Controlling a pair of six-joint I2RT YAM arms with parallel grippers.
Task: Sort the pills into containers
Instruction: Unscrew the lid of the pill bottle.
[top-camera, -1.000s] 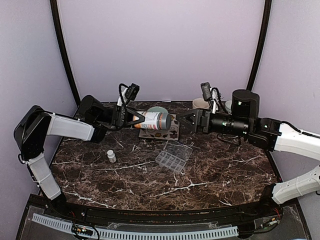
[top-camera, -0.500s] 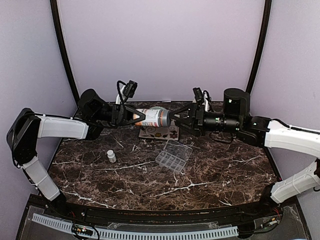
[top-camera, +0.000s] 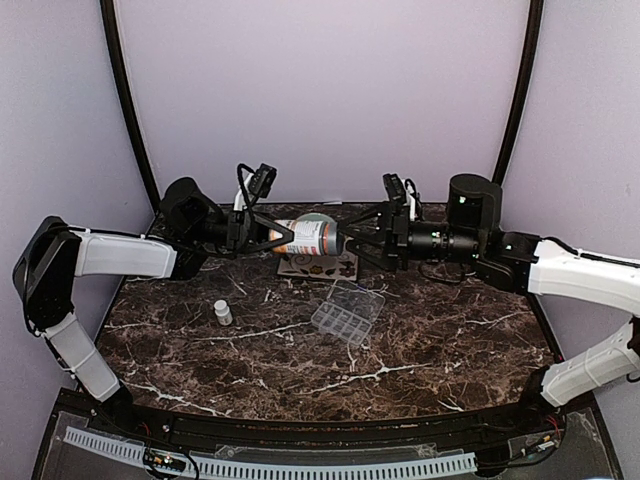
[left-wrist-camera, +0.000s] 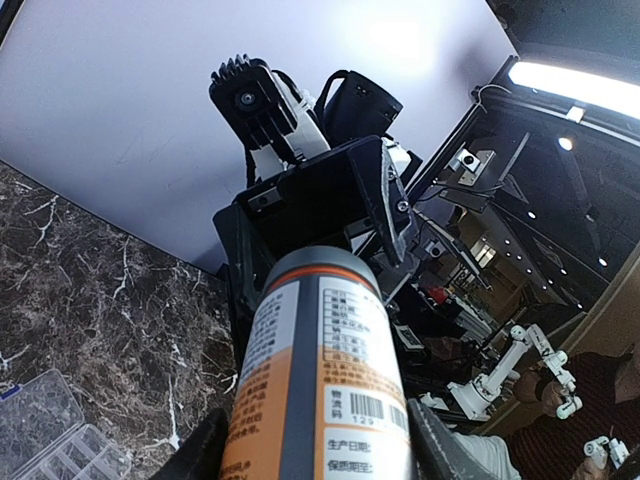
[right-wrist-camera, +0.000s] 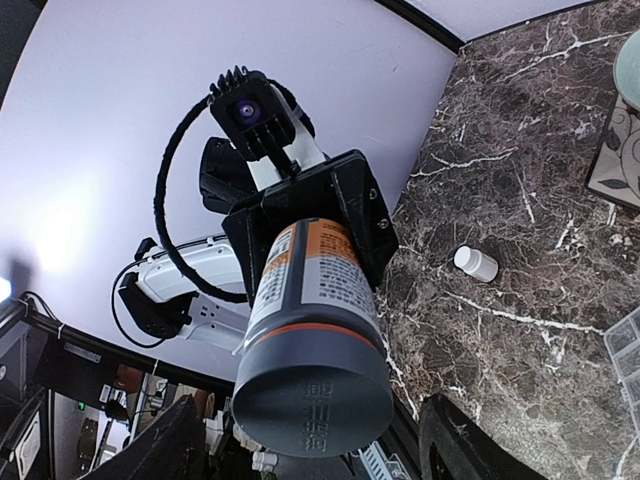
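Observation:
My left gripper (top-camera: 283, 237) is shut on the orange bottle (top-camera: 305, 237), holding it level above the back of the table. Both fingers press the bottle's sides (left-wrist-camera: 320, 360) in the left wrist view. My right gripper (top-camera: 347, 238) faces it, open, one finger on each side of the grey cap (right-wrist-camera: 312, 405), with a gap showing on both sides. The clear pill box (top-camera: 347, 312) with its small square containers lies on the marble below, lid open. I can make out no pills in any view.
A tiny white bottle (top-camera: 223, 313) stands on the marble table (top-camera: 430, 350) left of the box. A patterned mat (top-camera: 320, 266) with a teal dish (top-camera: 318, 217) lies under the held bottle. White cups (top-camera: 400, 207) sit at the back right.
My right arm has moved left until its fingers straddle the grey cap, and the fingers have narrowed somewhat. The left arm still holds the bottle in about the same place.

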